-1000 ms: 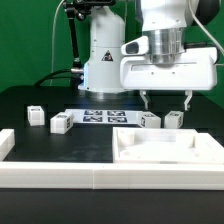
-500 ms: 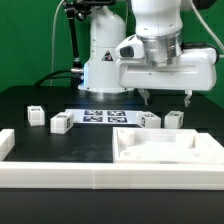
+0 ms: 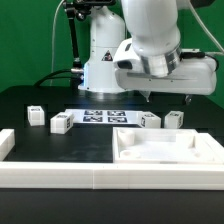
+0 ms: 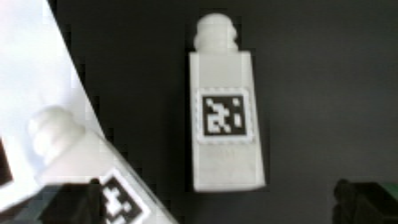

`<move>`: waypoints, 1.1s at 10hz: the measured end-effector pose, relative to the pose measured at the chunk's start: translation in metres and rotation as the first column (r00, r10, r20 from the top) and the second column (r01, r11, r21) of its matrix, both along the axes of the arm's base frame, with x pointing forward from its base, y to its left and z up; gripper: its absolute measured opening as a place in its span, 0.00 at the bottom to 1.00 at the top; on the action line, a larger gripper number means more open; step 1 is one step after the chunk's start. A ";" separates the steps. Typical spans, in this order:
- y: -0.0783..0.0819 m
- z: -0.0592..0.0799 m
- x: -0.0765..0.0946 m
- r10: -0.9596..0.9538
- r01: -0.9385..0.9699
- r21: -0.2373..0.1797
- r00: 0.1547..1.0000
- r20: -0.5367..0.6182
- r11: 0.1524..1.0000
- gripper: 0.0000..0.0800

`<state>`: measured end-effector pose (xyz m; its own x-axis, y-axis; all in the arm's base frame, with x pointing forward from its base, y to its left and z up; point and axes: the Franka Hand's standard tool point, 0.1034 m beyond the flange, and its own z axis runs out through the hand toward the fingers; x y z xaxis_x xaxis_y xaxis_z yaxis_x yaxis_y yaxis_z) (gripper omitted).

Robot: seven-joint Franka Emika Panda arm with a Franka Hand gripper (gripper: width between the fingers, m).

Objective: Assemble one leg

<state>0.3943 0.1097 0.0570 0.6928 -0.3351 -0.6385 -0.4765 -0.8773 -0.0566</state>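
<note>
Hand [image 3: 168,97] released, empty, above the leg [image 4: 224,115], which lies flat on the surface [image 3: 60,145] at the exterior view's right, just far of the panel [image 3: 165,150]. Centre on the tag [image 4: 222,112], straddle its long sides, clear the neighbouring leg [image 4: 80,150], then descend.

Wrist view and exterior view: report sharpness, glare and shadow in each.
Wrist view: soft throughout; the leg seen whole shows its tag as a discernible black-and-white pattern, the second leg is blurrier still, and the fingers are dark, featureless shapes. Exterior view: sharper; the white panel is bright with little surface detail, and the black table swallows any shadows.
</note>
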 end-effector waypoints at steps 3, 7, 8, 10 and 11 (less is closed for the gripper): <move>0.008 -0.011 -0.008 0.022 -0.013 0.054 0.988 -0.155 0.998 0.81; 0.022 -0.020 -0.011 0.047 -0.039 0.054 0.988 -0.149 0.998 0.81; 0.024 -0.025 -0.013 0.052 -0.044 0.052 0.987 -0.151 0.998 0.81; 0.028 -0.031 -0.018 0.060 -0.052 0.050 0.985 -0.160 0.997 0.81; 0.028 -0.035 -0.019 0.059 -0.052 0.046 0.986 -0.158 0.998 0.81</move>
<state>0.3750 0.1377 0.0220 0.5982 -0.2694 -0.7547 -0.4327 -0.9013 -0.0212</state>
